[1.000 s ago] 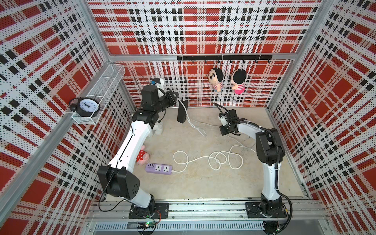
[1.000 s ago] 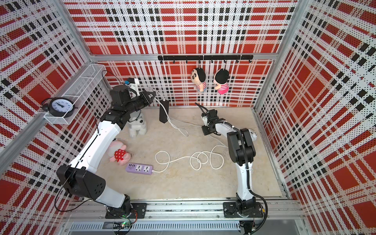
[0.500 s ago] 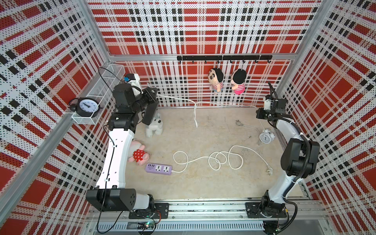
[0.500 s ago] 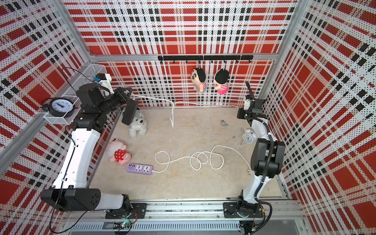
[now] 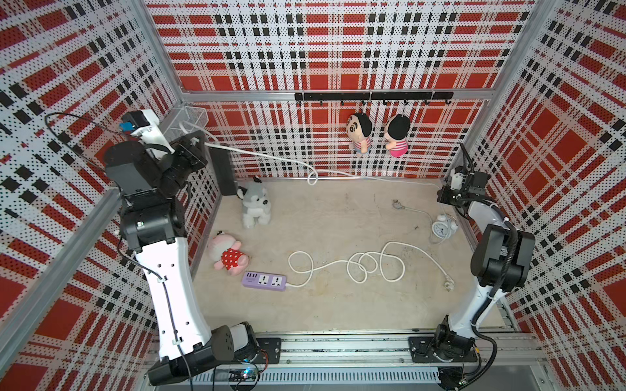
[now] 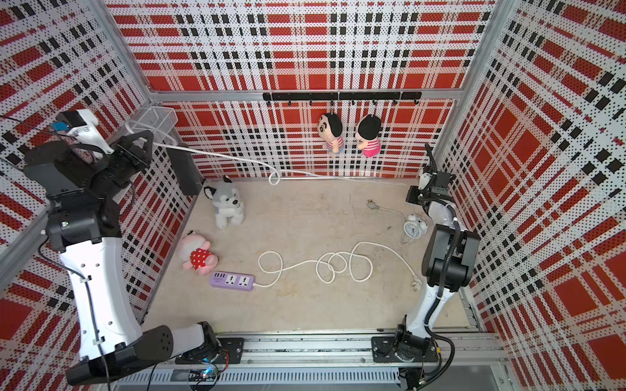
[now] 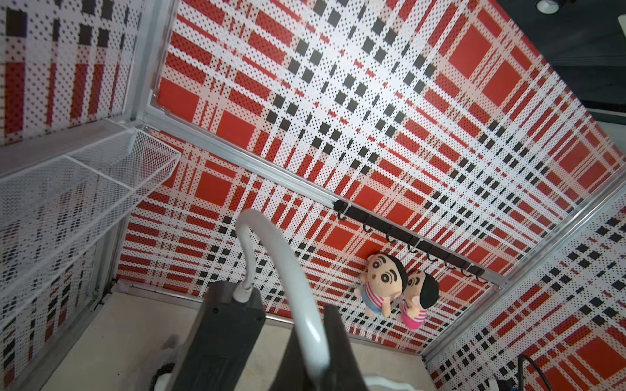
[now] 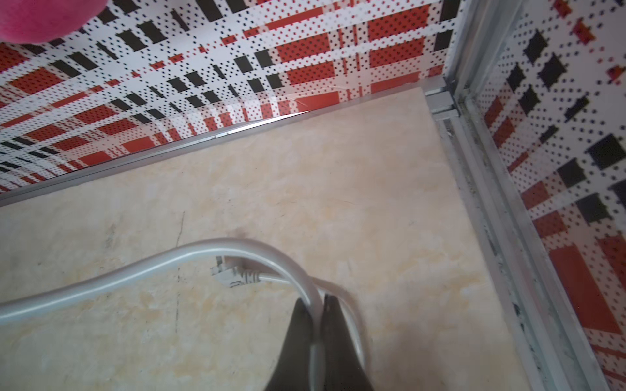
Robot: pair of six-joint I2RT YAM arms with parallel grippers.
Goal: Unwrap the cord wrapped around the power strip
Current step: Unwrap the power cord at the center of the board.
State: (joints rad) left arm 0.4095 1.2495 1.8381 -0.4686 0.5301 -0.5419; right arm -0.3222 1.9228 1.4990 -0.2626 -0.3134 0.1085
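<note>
Here, the left gripper [image 7: 313, 325] is clamped on the white cord [image 8: 101, 280] just beside the black power strip [image 5: 223, 171], which hangs raised in the back left corner. The right gripper [image 8: 316, 304] pinches the same cord low in the back right corner; the cord runs between them along the back wall.

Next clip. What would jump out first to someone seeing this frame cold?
A white cord strung across the back, pinched in the shut jaws of the left gripper, high in the far left corner, and the right gripper, low in the far right one; a black power strip hangs at its left end. Then the purple power strip on the floor near the front, its cable in loose loops.
</note>
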